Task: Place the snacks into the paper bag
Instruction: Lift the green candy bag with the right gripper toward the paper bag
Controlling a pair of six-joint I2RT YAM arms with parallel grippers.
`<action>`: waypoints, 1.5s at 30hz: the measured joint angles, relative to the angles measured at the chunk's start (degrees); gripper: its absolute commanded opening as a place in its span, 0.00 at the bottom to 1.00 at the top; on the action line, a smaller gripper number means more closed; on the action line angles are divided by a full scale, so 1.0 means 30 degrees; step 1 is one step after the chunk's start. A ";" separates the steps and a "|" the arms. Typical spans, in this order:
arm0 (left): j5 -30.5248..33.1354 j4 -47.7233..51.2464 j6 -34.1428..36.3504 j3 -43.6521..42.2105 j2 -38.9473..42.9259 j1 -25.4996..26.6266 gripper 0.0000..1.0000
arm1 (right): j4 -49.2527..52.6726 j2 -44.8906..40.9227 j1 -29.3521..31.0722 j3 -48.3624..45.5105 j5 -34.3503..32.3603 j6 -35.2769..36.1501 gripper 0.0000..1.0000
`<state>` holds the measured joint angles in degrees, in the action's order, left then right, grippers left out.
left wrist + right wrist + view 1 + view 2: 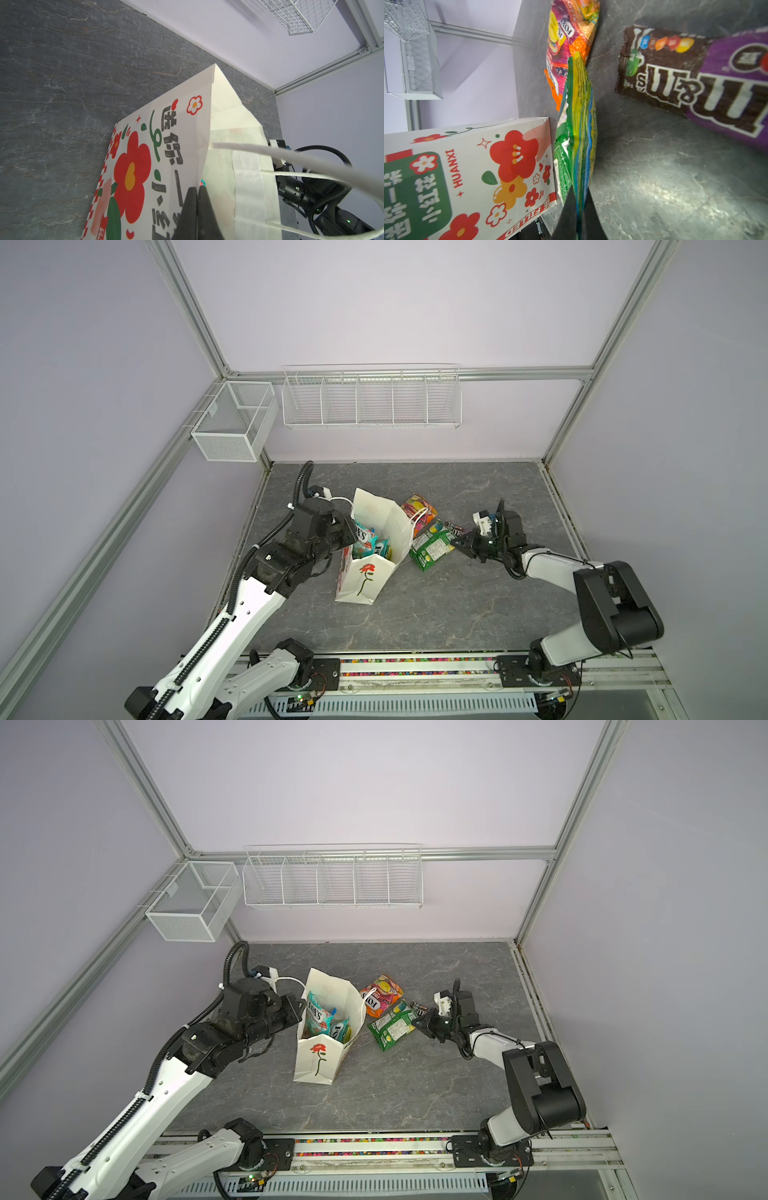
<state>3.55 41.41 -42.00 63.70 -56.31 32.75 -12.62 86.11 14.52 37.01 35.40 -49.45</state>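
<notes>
The tall white paper carrier bag with a printed red flower [365,576] stands open on the grey stone-patterned tabletop [457,614], and teal glossy packets [364,538] are seen inside it. The bag's rim on the side away from the loose snacks is pinched by the left gripper [197,194], its jaws fully closed on the paper wall. Just beside the bag's opposite side lies a green glossy packet [431,549]. The packet's far edge is clamped in the closed right gripper [579,207]. An orange packet [419,512] lies next to the bag, and a small purple-and-brown packet [455,531] lies beyond the green one. The thin edge grip may slip when the packet is lifted. The dangling packet may also be caught on the bag's rim, so that the bag is tipped.
</notes>
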 measured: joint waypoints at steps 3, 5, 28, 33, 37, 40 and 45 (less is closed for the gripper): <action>0.0000 0.0000 0.0000 0.0000 0.0058 0.0000 0.00 | 0.0430 -0.0685 0.0036 0.0109 0.0000 0.0073 0.07; 0.0000 0.0000 0.0000 0.0000 0.0073 0.0000 0.00 | 0.0699 -0.1173 0.0109 0.0153 -0.0007 0.0095 0.07; -0.0066 0.0000 -0.0160 -0.0095 0.0313 0.0000 0.00 | 0.5442 -0.6623 0.0488 0.1974 -0.1151 0.1217 0.07; -0.0073 -0.0007 -0.0219 -0.0095 0.0313 0.0000 0.00 | 0.6819 -0.7424 0.0656 0.2652 -0.1829 0.1807 0.07; -0.0080 -0.0022 -0.0291 -0.0095 0.0306 0.0000 0.00 | 0.7701 -0.7919 0.0852 0.3067 -0.2259 0.2171 0.07; -0.0080 -0.0073 -0.0299 -0.0095 0.0306 0.0000 0.00 | 0.8306 -0.8269 0.1020 0.3337 -0.2535 0.2390 0.07; -0.0146 -0.0138 -0.0299 -0.0095 0.0306 0.0000 0.00 | 0.9173 -0.8794 0.1224 0.3752 -0.2951 0.2674 0.07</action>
<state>3.11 40.99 -42.89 63.42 -55.40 32.75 14.90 59.72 18.20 48.27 26.55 -41.43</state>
